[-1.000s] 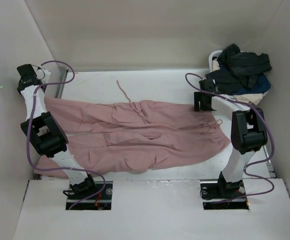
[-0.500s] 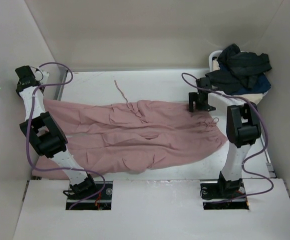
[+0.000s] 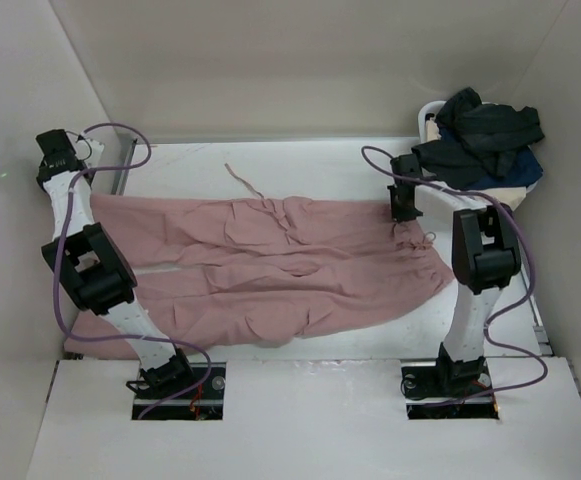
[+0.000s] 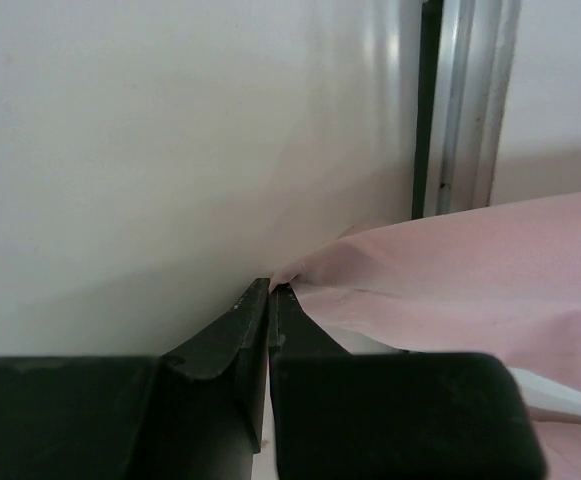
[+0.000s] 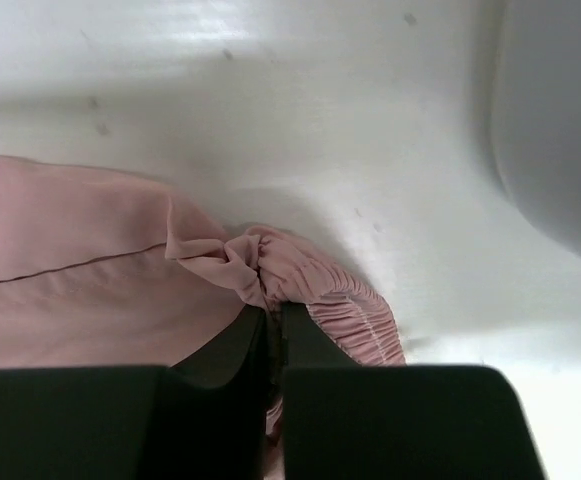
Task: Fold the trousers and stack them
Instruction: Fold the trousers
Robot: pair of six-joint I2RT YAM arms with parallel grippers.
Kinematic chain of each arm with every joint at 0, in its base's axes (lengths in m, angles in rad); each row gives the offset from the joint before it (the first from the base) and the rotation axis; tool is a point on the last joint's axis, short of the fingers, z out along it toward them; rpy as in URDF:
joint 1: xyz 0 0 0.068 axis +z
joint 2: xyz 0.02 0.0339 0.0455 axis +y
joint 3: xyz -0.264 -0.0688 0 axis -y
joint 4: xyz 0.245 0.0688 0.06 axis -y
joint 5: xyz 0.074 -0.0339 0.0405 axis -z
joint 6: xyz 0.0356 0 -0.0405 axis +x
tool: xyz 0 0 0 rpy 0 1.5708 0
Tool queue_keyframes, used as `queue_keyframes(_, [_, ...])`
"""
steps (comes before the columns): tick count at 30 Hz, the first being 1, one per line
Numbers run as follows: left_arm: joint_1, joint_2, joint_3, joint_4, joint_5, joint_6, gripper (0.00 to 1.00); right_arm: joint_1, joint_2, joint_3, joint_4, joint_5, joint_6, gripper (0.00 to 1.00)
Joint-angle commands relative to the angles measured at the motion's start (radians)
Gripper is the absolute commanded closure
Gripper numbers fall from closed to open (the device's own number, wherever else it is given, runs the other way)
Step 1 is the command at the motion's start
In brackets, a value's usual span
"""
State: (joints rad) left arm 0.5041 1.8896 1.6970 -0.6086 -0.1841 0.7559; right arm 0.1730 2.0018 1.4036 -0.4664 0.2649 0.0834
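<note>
top external | white bin (image 3: pixel 431 110): dark garments (image 3: pixel 485 135) heaped | trousers (image 3: pixel 270 270) spread on table (image 3: pixel 320 165)

Dark garment pile (image 3: pixel 482 130), far right corner

Right pincer (image 5: pixel 273 310) dropped onto trousers (image 3: pixel 270 265) waistband, snapped closed on gathered edge; cloth shifted slightly.
</note>
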Motion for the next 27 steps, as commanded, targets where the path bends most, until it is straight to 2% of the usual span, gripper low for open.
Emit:
queue_keyframes(1, [-0.026,-0.009,0.058,0.055,0.017,0.011,1.00,0.019,-0.135,-0.058,0.021,0.088,-0.017,1.00])
queue_keyframes(8, [-0.054,-0.029,0.153,0.099,0.112,0.014,1.00,0.062,-0.516,-0.343,0.198,0.290,-0.013,1.00])
queue_keyframes(10, [-0.066,-0.030,0.174,0.113,0.139,0.020,1.00,0.027,-0.637,-0.435,0.268,0.307,-0.005,1.00])
queue_keyframes(13, [-0.100,-0.009,0.205,0.127,0.167,0.048,1.00,-0.078,-0.762,-0.543,0.395,0.254,-0.005,1.00])
queue_keyframes(17, [-0.160,0.064,0.297,0.184,0.172,0.079,1.00,-0.200,-0.749,-0.536,0.486,0.137,-0.010,1.00])
queue_keyframes(23, [-0.187,0.264,0.700,0.129,0.160,0.080,1.00,-0.247,-0.667,-0.391,0.497,0.105,-0.014,1.00])
queue_keyframes(25, [-0.190,0.264,0.714,0.144,0.169,0.077,1.00,-0.247,-0.669,-0.377,0.497,0.088,-0.013,1.00])
queue_keyframes(27, [-0.198,0.208,0.626,0.165,0.189,0.072,1.00,-0.247,-0.701,-0.408,0.495,0.065,-0.004,1.00])
